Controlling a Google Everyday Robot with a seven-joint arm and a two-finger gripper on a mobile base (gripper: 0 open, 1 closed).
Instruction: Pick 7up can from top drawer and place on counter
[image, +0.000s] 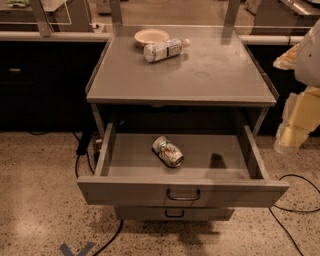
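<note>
The 7up can (168, 151) lies on its side in the open top drawer (182, 192), left of the drawer's middle, with a shiny end facing the front right. The counter (200, 75) is the flat grey top above the drawer. My gripper (289, 136) hangs at the right edge of the view, outside the drawer's right wall and above floor level. It is well to the right of the can and holds nothing that I can see.
A clear plastic bottle with a white label (165, 49) lies on the counter's back part beside a shallow pale bowl (151, 36). A narrower lower drawer (174, 214) sits shut below. Cables (292, 210) run on the speckled floor at both sides.
</note>
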